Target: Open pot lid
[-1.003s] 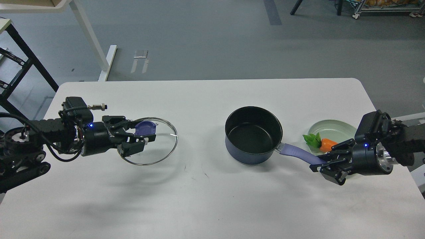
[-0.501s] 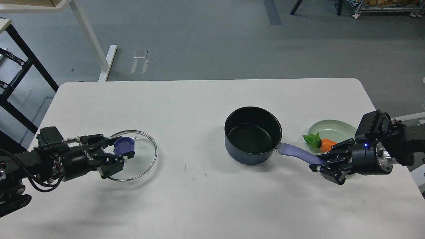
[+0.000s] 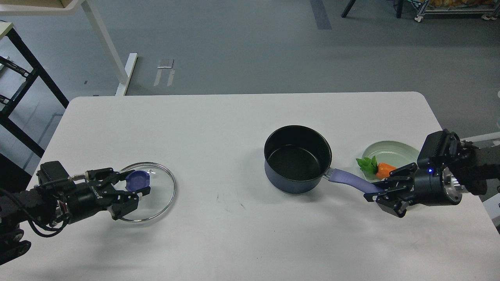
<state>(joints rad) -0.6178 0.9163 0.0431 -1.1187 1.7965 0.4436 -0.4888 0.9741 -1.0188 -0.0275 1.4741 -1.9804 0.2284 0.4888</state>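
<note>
A dark blue pot stands open and empty right of the table's middle, its purple handle pointing right. My right gripper is shut on the end of that handle. The glass lid with a purple knob lies low over the table at the left, well apart from the pot. My left gripper has its fingers around the knob, shut on it.
A pale green plate with an orange carrot and green leaves sits at the right, just behind my right gripper. The white table ends close to my left arm. Black rack legs stand off the table at the far left.
My left arm has carried the lid down and to the left, away from the pot, lowering it toward the table. The right gripper and the pot have stayed put.
</note>
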